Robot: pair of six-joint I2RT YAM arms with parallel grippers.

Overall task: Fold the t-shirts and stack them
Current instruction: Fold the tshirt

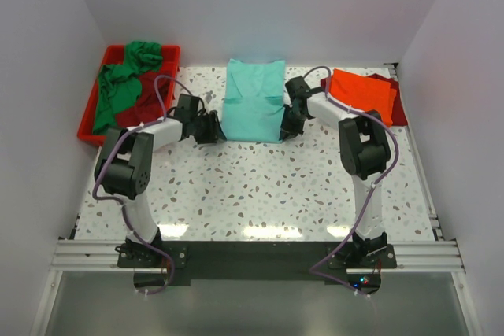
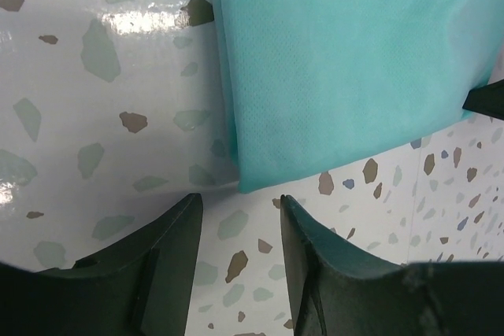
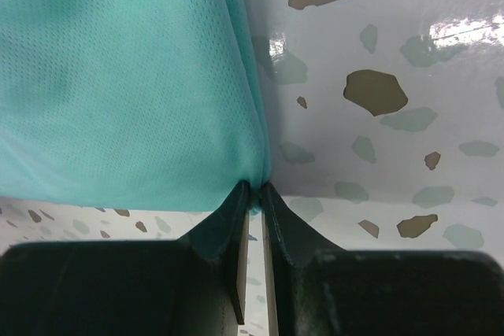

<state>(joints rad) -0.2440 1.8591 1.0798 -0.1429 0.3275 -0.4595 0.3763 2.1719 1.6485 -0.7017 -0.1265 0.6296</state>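
Evidently the step in hand is taking both near corners of the teal t-shirt (image 1: 253,104), which lies flat and already narrowed lengthwise on the speckled table (image 1: 260,194), so that its near hem can be carried over toward the collar.

The right gripper (image 3: 253,193) is clenched on the shirt's near right corner: in its wrist view the hem runs straight down into the slit between the two pads. The left gripper (image 2: 240,222) is released. Its fingers (image 2: 169,261) stand apart, with only bare table between them, and the shirt's near left corner sits just ahead of the gap, not inside it.

To do this well, I judge the left arm should ease forward and a touch lower until that corner lies fully between the pads, then pinch every layer at the edge rather than the top ply alone. The cloth looks thin and slippery, so a shallow bite may slide out. Both arms should then lift together and travel level, or the hem will skew and the fold will come out crooked. A low lift should keep the far half from dragging.

Left of the teal shirt, a red tray (image 1: 168,57) holds a crumpled green t-shirt (image 1: 126,76) and a dark red t-shirt (image 1: 148,106). Right of it, a folded orange t-shirt (image 1: 362,90) rests on another dark red one (image 1: 398,106).
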